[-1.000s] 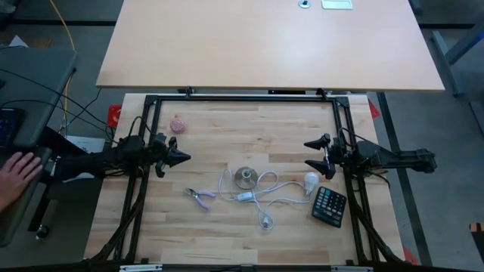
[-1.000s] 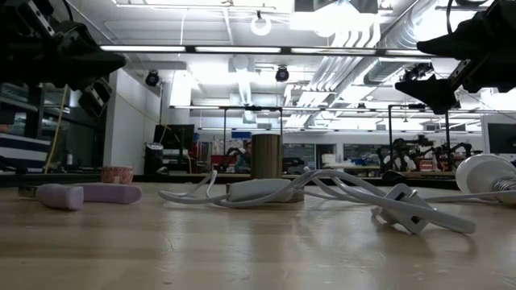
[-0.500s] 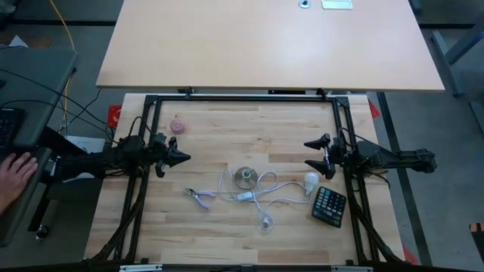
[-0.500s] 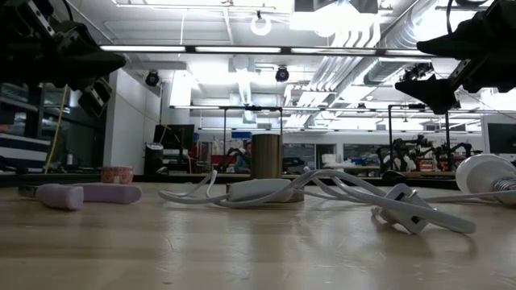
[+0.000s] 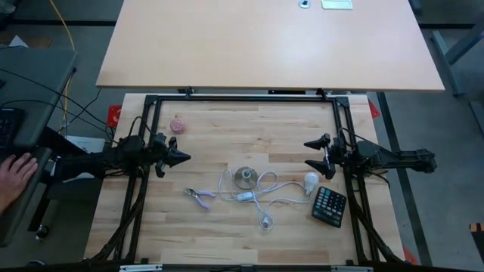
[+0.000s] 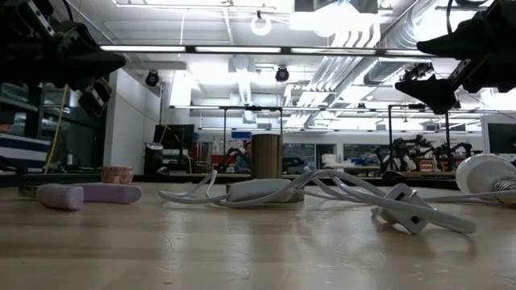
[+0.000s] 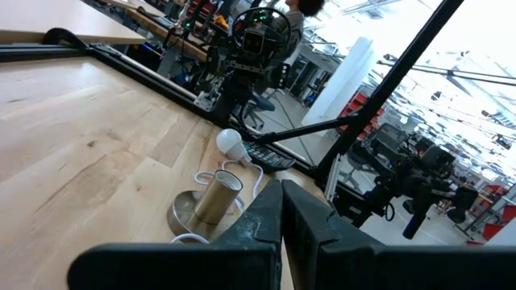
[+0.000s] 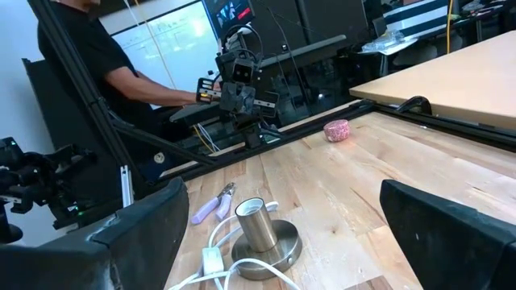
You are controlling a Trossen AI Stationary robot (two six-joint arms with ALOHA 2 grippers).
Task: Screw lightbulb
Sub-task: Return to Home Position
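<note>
Lightbulb (image 5: 311,180) lies free of the socket (image 5: 243,177), with the arms at the sides.
Nearest the bench's front edge we see a calculator (image 5: 330,205) and pliers (image 5: 200,197), then the bulb beside the socket. At the left edge the left gripper (image 5: 184,157) is closed and empty; at the right edge the right gripper (image 5: 307,154) gapes wide, empty. A pink roll (image 5: 178,124) sits farthest.

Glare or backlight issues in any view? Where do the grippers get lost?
Low view: ceiling lights blow out, left gripper and right gripper show as black silhouettes; the lightbulb is readable. High view: even light, soft shadows, no glare on the table. Right wrist view: fingers dark, the socket well lit.
</note>
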